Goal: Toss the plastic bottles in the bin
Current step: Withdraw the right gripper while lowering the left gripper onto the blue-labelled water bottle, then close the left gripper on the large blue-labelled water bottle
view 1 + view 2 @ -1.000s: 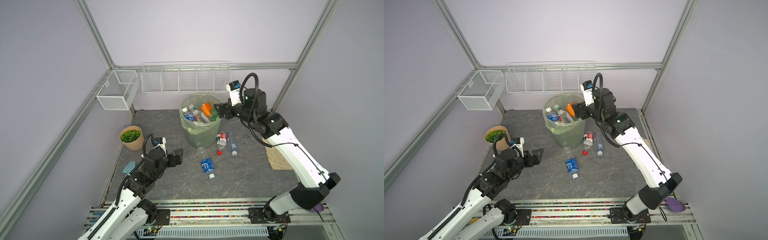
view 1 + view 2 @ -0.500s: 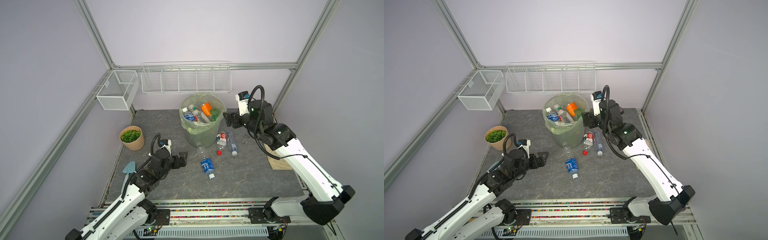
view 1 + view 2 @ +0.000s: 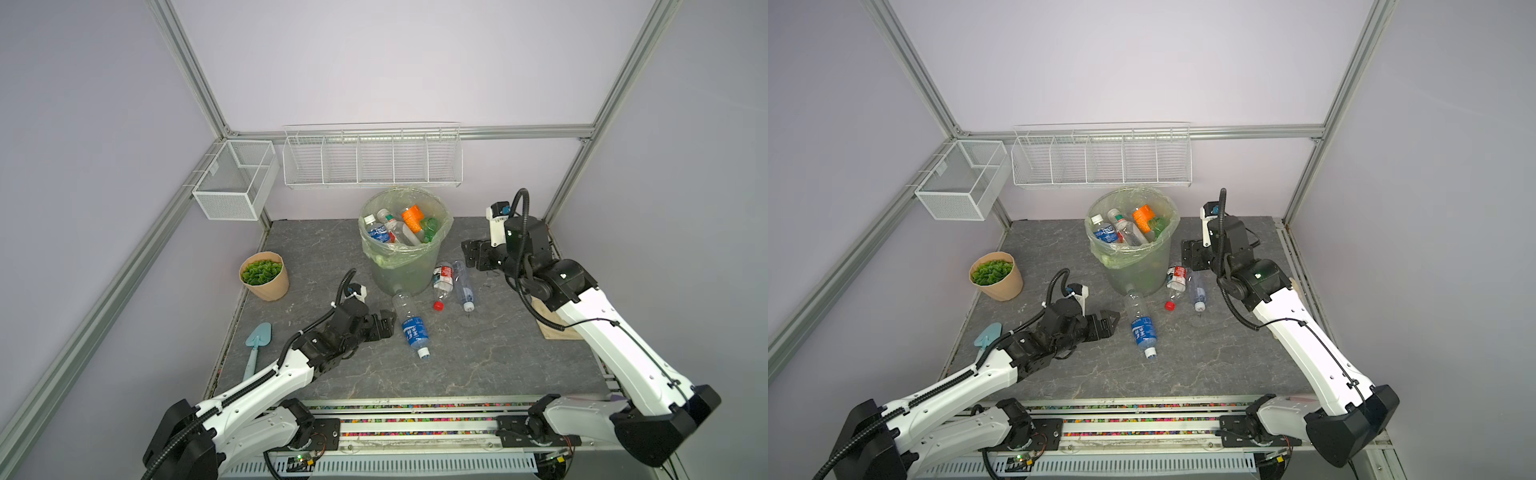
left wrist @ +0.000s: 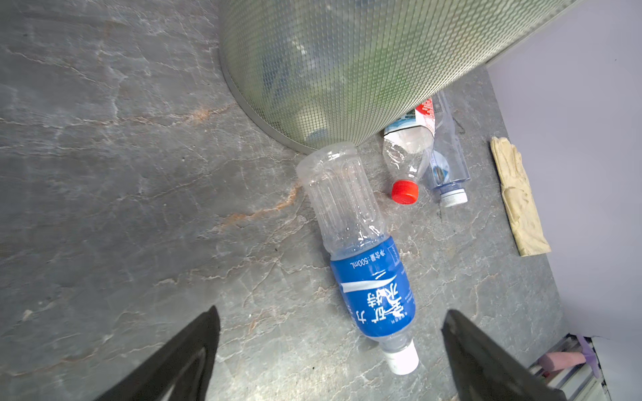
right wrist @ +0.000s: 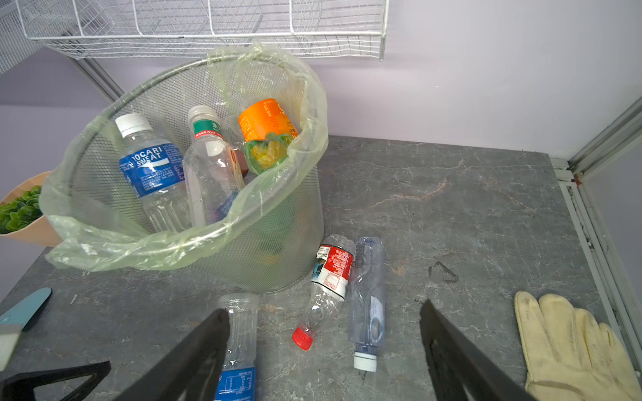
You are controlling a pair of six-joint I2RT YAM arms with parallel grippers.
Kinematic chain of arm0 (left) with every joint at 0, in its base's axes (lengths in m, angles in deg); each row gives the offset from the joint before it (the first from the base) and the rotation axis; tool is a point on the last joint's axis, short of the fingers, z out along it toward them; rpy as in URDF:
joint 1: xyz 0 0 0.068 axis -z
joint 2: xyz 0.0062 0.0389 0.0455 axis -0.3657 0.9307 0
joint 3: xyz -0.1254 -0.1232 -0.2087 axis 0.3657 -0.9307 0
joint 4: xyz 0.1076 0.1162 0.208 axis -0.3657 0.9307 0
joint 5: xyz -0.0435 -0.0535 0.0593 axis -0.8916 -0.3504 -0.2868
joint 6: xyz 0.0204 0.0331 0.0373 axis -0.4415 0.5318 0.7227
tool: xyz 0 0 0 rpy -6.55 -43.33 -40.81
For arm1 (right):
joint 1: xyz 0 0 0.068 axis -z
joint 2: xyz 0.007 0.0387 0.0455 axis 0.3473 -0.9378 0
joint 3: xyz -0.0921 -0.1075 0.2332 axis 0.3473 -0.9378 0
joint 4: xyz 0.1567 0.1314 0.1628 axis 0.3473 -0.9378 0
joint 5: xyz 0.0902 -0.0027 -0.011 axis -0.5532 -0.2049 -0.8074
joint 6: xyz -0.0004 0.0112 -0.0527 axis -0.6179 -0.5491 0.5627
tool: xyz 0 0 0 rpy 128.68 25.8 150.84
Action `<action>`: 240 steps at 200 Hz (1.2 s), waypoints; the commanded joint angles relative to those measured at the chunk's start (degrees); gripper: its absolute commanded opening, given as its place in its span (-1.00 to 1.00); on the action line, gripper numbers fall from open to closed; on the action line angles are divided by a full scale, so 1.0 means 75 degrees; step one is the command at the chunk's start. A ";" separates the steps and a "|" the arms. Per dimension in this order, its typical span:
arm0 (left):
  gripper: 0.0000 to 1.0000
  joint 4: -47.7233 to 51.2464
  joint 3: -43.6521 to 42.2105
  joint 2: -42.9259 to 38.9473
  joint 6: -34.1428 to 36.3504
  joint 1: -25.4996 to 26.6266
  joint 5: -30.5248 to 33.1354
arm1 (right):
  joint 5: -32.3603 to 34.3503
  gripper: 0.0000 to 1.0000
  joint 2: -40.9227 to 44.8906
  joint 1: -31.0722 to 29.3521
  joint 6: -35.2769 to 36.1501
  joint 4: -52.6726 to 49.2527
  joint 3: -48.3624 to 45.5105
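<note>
Three clear plastic bottles lie on the tabletop beside the mesh bin [image 3: 388, 270]: a blue-labelled bottle [image 3: 411, 328], a red-capped bottle [image 3: 441, 282] and a bluish bottle [image 3: 462, 286]. Others fill the bin. The left gripper [image 4: 330, 314] and right gripper [image 5: 323, 309] gape, empty.

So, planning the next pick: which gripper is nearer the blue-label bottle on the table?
Left: left gripper sits beside the blue-label bottle; right gripper hangs beside the bin.
</note>
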 commanded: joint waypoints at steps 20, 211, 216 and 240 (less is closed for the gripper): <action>0.99 -0.0229 0.0574 0.0944 -0.0449 0.0377 0.0232 | 0.0103 0.77 0.0366 0.0101 -0.0255 -0.0088 -0.0405; 0.83 0.0833 0.3167 0.4643 -0.0871 0.1065 0.1079 | 0.0083 0.77 0.1301 0.0510 -0.0440 -0.0159 -0.1534; 0.81 0.0848 0.3202 0.4697 -0.0871 0.1065 0.1083 | 0.0071 0.77 0.1308 0.0514 -0.0449 -0.0164 -0.1546; 0.67 0.0935 0.3355 0.4915 -0.0872 0.1076 0.1167 | 0.0035 0.77 0.1336 0.0529 -0.0476 -0.0157 -0.1603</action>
